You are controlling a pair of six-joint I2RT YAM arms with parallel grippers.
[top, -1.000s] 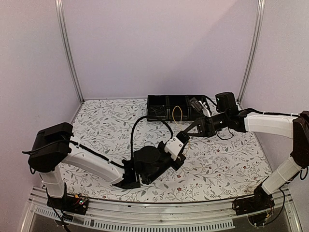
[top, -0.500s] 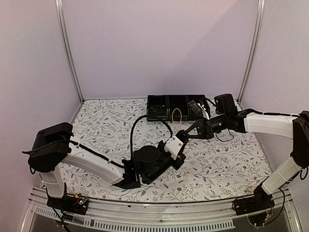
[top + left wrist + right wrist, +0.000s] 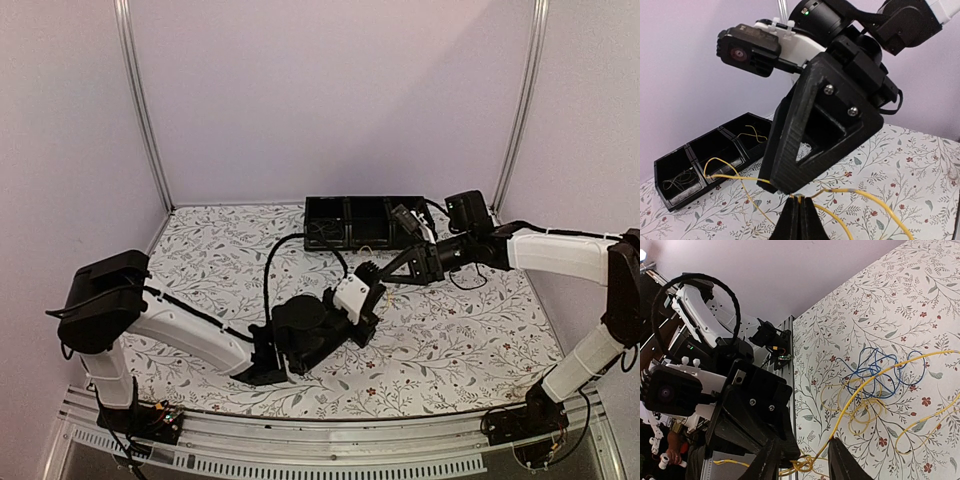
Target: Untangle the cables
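My left gripper [image 3: 800, 216] is shut on a yellow cable [image 3: 735, 179], pinching it well above the table. That cable runs left toward the black tray [image 3: 690, 150] and right across the table. My right gripper [image 3: 807, 460] is open, its fingers [image 3: 815, 130] straddling a yellow knot [image 3: 805, 466] right beside the left gripper's tip [image 3: 792, 452]. A tangle of blue cable [image 3: 875, 367] with yellow loops lies on the table beyond. Seen from above, the two grippers meet at mid-table, the left [image 3: 366, 273] against the right [image 3: 380, 275].
The tray [image 3: 330, 205] stands at the back of the table; its compartments hold a thin dark and whitish cable [image 3: 680, 179] and a short yellow piece [image 3: 752, 132]. The table's metal front rail [image 3: 790, 335] shows behind the left arm.
Both grippers have shifted a little to the left together. The yellow loop that stood up in front of the tray has been drawn down and now shows smaller from above.
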